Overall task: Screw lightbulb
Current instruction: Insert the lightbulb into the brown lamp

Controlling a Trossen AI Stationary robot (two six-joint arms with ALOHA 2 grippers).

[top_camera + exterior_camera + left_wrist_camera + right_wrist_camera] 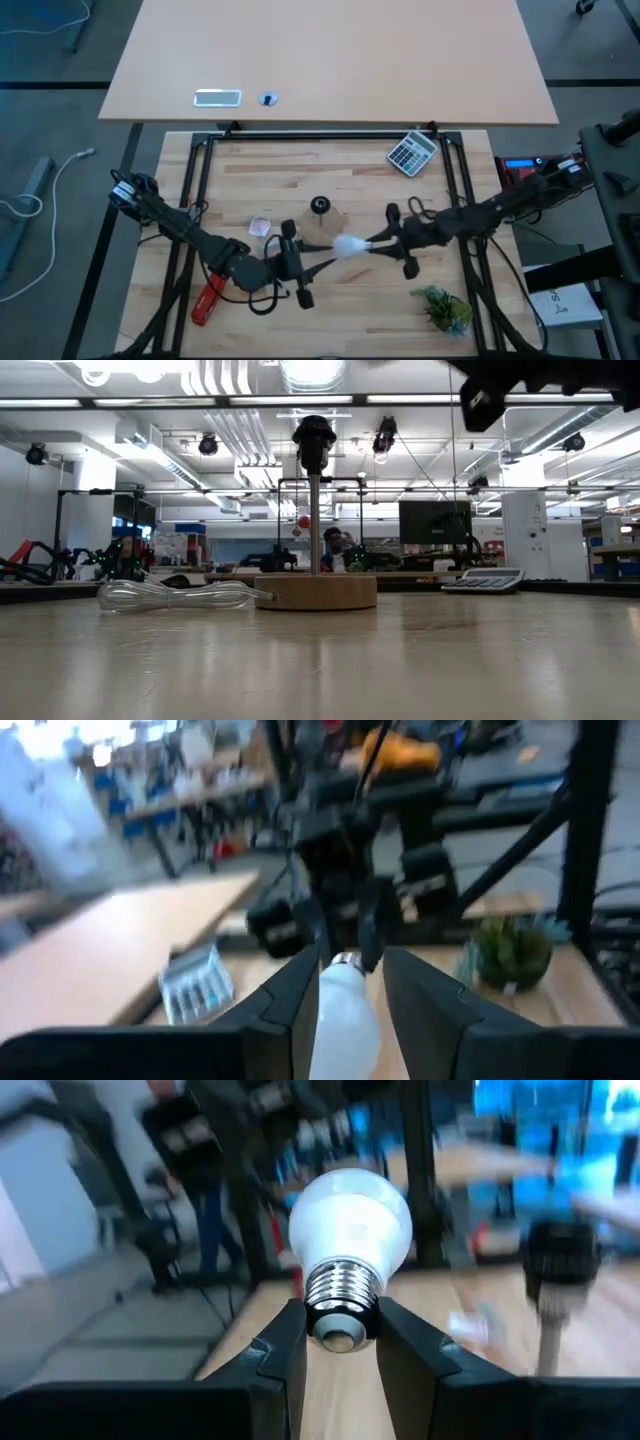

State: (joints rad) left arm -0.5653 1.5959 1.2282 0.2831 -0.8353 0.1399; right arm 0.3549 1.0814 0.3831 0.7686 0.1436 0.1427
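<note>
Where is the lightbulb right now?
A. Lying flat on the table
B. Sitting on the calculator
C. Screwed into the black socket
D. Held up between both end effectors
D: the lightbulb hangs in the air, its screw end pinched by the right end effector and its round end between the left end effector's fingers.

Sitting near the middle of the table (240, 160): the wooden disc (322, 222) with its socket (319, 206). Hanging just in front of that disc, between the two grippers: the lightbulb (347, 245), with the left gripper (318, 268) meeting it from the left and the right gripper (372, 240) from the right. Lying behind, toward the right: a calculator (412, 153). Resting at front right: a small plant (444, 307).
</note>
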